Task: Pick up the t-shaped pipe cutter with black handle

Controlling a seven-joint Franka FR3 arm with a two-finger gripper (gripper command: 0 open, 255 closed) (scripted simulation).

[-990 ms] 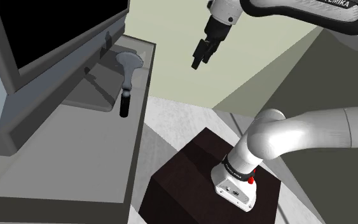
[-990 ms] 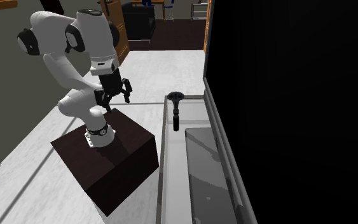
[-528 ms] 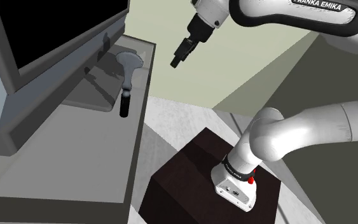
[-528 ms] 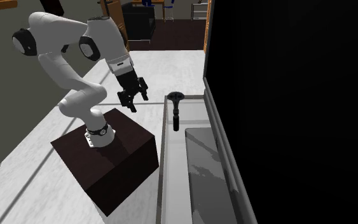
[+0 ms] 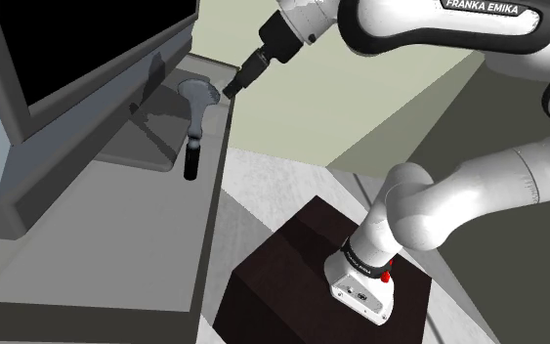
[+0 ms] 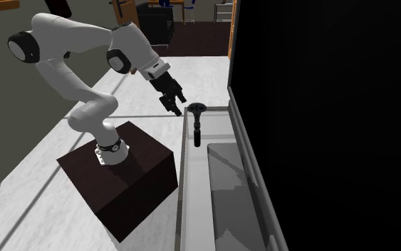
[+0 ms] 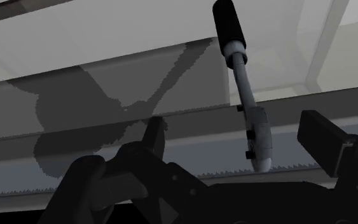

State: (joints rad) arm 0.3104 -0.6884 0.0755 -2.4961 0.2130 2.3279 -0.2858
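Closing on pipe cutter (image 5: pixel 193 132) standing upright near tabletop (image 5: pixel 116 225) edge: moves in from over the floor (image 5: pixel 292 195), now hovers beside its head with fingers (image 7: pixel 320 139) spread, nothing held; probably needs descent next.

I log the pipe cutter (image 5: pixel 195 117) as pale grey on head and shaft, with a black handle; the counter (image 5: pixel 97 244) is flat mid-grey, blotched with darker grey shadow. The gripper (image 5: pixel 233 88) reads all black, and the arm (image 5: pixel 458 210) is white with dark joints, dark lettering and one red dot near its base. The stand (image 5: pixel 292 259) is very dark brown, the floor (image 5: pixel 282 191) off-white, the wall (image 5: pixel 360 107) dull olive-beige.
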